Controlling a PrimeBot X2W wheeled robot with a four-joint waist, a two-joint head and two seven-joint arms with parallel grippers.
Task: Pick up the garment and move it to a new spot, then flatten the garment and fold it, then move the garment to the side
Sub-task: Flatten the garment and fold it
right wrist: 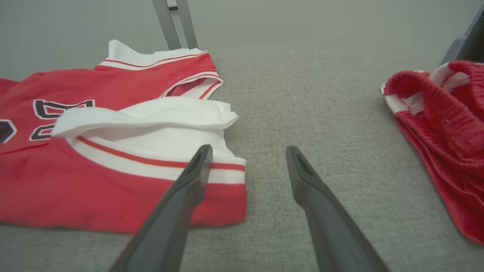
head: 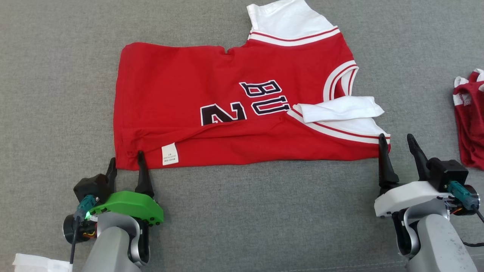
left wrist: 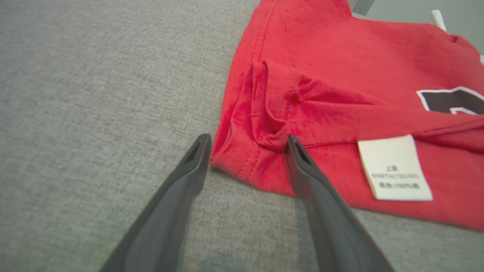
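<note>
Mid-fold, seemingly: the jersey (head: 227,113) lay with its near edge doubled over, left pincer (head: 126,158) and right pincer (head: 397,136) both open at its corners. Next probably called for grabbing those corners.

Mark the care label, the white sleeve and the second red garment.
care label (left wrist: 395,168), left wrist view, middle of tag
white sleeve (head: 342,108), head view, middle of folded flap
second red garment (right wrist: 446,124), right wrist view, red body

The red garment (head: 181,94) bears dark, white-edged letters (head: 264,96) reading "BU" and a partly covered numeral (head: 221,113) "2". Its white label (left wrist: 395,168) carries small print, too blurred to read.
</note>
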